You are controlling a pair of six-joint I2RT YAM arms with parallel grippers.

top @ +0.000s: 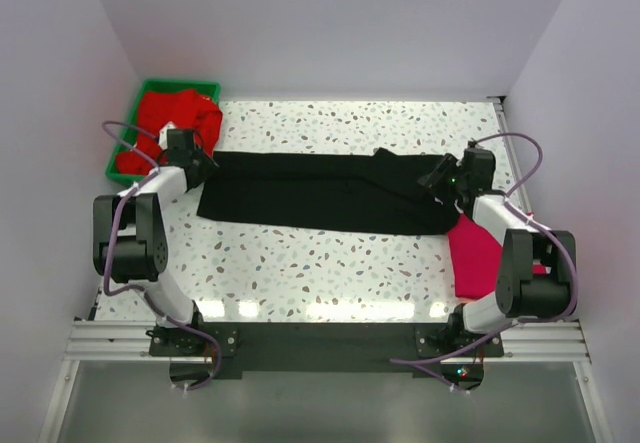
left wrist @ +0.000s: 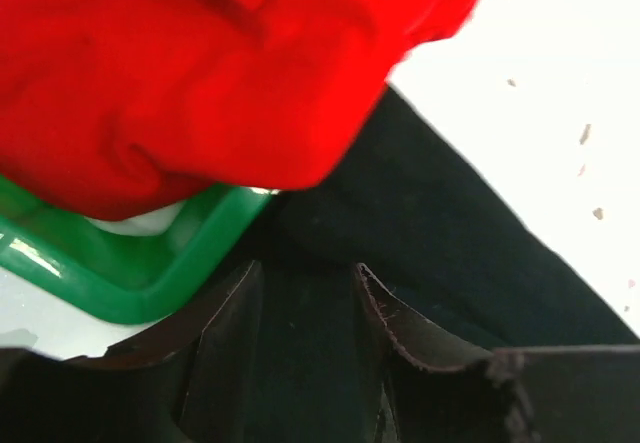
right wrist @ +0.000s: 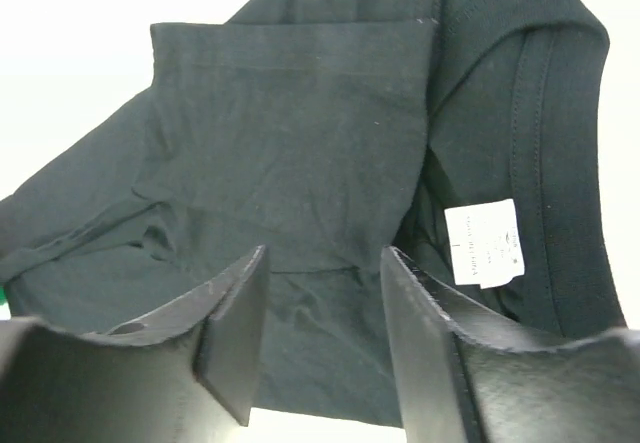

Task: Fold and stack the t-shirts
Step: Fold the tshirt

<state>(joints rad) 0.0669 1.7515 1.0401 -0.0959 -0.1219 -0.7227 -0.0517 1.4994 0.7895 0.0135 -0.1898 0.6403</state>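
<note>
Overhead, a long black cotton t-shirt (top: 320, 198) lies stretched in a band across the speckled white table (top: 330, 263). The left gripper (top: 200, 158) is at one end and the right gripper (top: 440, 175) at the other, likely so both ends can be folded together. Crumpled bright red shirts (top: 175, 113) sit in a green plastic tray (top: 180, 85). A folded magenta-pink shirt (top: 475, 253) lies by the right arm, probably the stack's base.

At the left wrist, the fingers (left wrist: 230, 323) stand apart over black cloth, gripping nothing.

At the right wrist, the fingers (right wrist: 235, 333) likewise gape, empty, above the collar and its small white neck label (right wrist: 485, 243).
</note>
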